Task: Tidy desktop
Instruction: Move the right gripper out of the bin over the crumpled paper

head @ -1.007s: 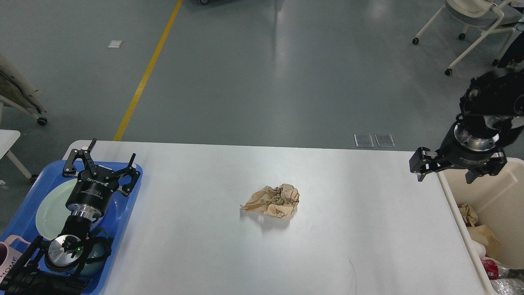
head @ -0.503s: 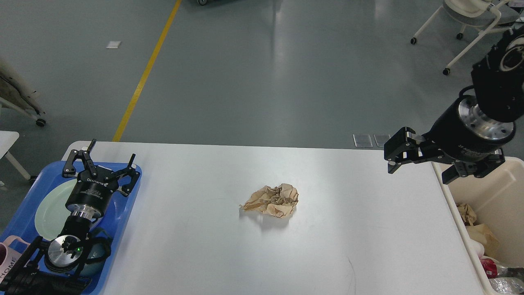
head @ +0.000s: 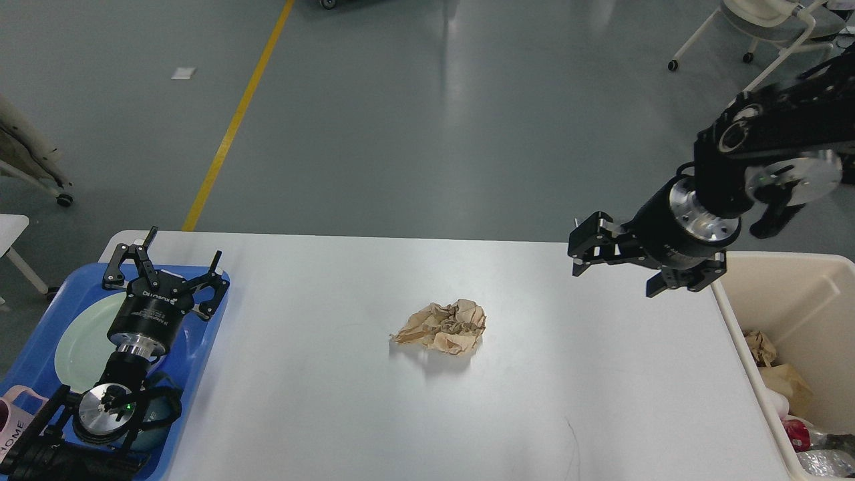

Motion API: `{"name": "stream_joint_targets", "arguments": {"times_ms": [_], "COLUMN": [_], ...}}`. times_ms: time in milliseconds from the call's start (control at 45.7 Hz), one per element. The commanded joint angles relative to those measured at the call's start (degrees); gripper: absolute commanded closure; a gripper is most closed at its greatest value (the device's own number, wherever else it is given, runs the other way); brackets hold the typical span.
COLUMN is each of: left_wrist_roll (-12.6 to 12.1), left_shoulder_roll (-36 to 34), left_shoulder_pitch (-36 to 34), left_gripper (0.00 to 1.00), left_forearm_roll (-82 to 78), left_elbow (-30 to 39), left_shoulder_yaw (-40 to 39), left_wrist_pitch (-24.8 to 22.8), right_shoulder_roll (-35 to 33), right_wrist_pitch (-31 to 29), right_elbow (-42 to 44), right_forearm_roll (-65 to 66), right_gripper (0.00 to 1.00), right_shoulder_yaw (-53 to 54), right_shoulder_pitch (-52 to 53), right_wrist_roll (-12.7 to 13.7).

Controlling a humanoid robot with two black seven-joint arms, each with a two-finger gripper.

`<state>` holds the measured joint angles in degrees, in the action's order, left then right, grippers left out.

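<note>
The white desktop [head: 320, 407] carries a crumpled ball of brown paper [head: 442, 326] near its middle. My right gripper [head: 614, 266] hangs above the desktop's far right part, right of the paper and well apart from it. It is open, fingers pointing down, with nothing between them. My left gripper [head: 165, 267] stands open and empty over the blue tray [head: 37, 334] at the left edge.
In the blue tray lie a pale green plate [head: 77, 347] and a pink mug [head: 15, 415]. A beige bin [head: 808, 280] holding paper and wrappers stands against the desktop's right edge. White chairs [head: 768, 27] stand on the floor at the far right.
My right arm has swung left, from above the bin's rim to above the desktop's right part, nearer the paper. The left arm and the paper have not moved.
</note>
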<state>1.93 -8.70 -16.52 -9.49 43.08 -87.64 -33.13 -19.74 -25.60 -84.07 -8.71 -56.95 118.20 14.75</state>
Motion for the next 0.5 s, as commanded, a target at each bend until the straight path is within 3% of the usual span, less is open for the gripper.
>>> {"name": "stream_joint_targets", "arguments": {"times_ms": [0, 175, 482], "left_wrist_roll": [0.0, 0.0, 0.0], "left_shoulder_roll": [0.0, 0.0, 0.0], "left_shoulder_pitch": [-0.01, -0.01, -0.01], "left_gripper": [0.03, 0.03, 0.03], "left_forearm_roll": [0.0, 0.0, 0.0], "left_elbow": [-0.01, -0.01, -0.01], "left_shoulder_yaw": [0.1, 0.1, 0.1], "left_wrist_pitch": [0.0, 0.0, 0.0], "right_shoulder_roll": [6.02, 13.5, 24.13], "right_wrist_pitch": [2.39, 8.64, 8.73], "right_elbow": [9.26, 20.25, 46.88], "right_forearm_roll": [0.01, 0.01, 0.27], "right_gripper": [0.01, 0.01, 0.01], "right_shoulder_yaw": [6.05, 8.96, 19.59], "right_shoulder_pitch": [-10.52, -24.32, -45.86], "right_wrist_roll": [0.19, 0.28, 0.28]}}
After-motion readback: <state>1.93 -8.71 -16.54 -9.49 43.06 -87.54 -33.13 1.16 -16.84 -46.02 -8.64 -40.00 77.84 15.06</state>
